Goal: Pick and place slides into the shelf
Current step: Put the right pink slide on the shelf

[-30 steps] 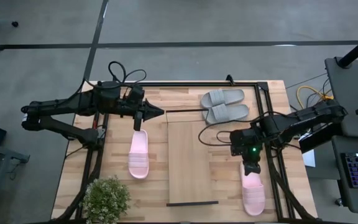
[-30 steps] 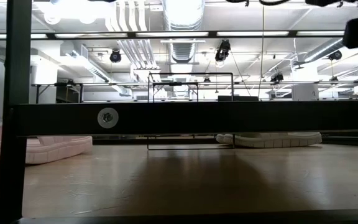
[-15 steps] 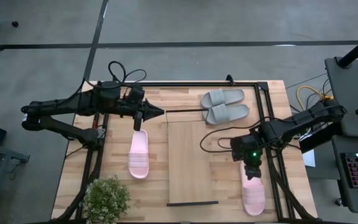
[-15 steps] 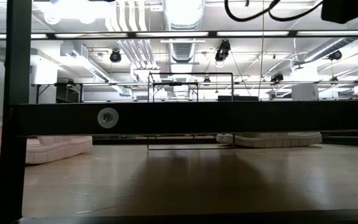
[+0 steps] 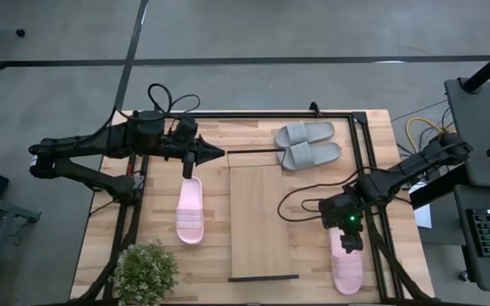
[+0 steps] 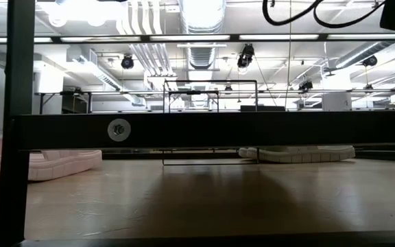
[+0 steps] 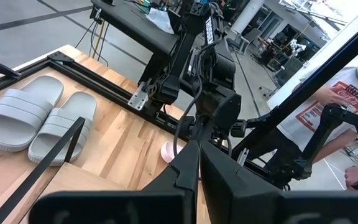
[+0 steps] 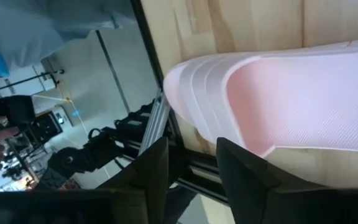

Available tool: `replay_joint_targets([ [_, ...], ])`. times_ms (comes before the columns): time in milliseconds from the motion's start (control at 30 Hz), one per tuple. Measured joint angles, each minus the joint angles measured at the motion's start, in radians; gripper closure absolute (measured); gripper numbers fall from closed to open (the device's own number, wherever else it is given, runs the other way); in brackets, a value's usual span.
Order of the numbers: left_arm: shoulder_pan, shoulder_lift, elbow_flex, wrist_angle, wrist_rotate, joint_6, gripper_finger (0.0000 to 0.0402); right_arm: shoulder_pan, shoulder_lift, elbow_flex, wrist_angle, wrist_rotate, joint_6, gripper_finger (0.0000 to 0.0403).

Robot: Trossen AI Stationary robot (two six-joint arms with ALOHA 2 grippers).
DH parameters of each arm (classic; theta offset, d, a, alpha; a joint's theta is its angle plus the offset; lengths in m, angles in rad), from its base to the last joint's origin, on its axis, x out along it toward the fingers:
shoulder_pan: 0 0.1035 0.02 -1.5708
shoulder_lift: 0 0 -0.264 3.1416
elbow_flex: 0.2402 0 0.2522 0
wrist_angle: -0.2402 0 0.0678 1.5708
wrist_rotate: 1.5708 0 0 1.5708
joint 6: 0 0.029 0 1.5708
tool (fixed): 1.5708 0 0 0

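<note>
The shelf (image 5: 262, 217), a long light-wood board, lies in the middle of the table. A pale pink slide (image 5: 190, 212) lies sole-down to its left. The grey pair (image 5: 307, 144) lies side by side at the far right. Another pink slide (image 5: 346, 274) lies near the table's right edge. My right gripper (image 5: 348, 246) hangs open over that slide's far end (image 8: 278, 93), fingers pointing down; I cannot tell whether they touch it. My left gripper (image 5: 219, 153) is shut with nothing in it, level above the far left of the table and pointing right.
A black metal frame (image 5: 361, 161) runs along the table's far and right sides, close to the right pink slide. A small green plant (image 5: 145, 270) stands at the near left corner. A black cable (image 5: 300, 204) loops over the shelf's right edge.
My right gripper has moved toward the table's near edge and now hangs over the far end of the right pink slide. The slides and the shelf lie where they were.
</note>
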Motion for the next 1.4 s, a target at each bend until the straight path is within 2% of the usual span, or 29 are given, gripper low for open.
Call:
replay_joint_targets([
  [200, 0.000, 0.000, 0.001, 0.000, 0.000, 0.000, 0.0402, 0.014, 0.041, -0.013, 0.005, 0.036, -0.020, 0.0263],
  [433, 0.000, 0.000, 0.002, 0.001, 0.010, 0.000, 0.0402, 0.018, 0.090, -0.043, 0.037, 0.026, -0.053, 0.0261],
  [933, 0.000, 0.000, 0.003, -0.002, 0.024, -0.002, 0.0402, 0.063, 0.092, -0.142, 0.287, -0.032, 0.082, 0.0264],
  [1400, 0.000, 0.000, 0.002, -0.001, 0.027, -0.002, 0.0402, 0.083, 0.093, -0.153, 0.301, 0.012, 0.089, 0.0264],
])
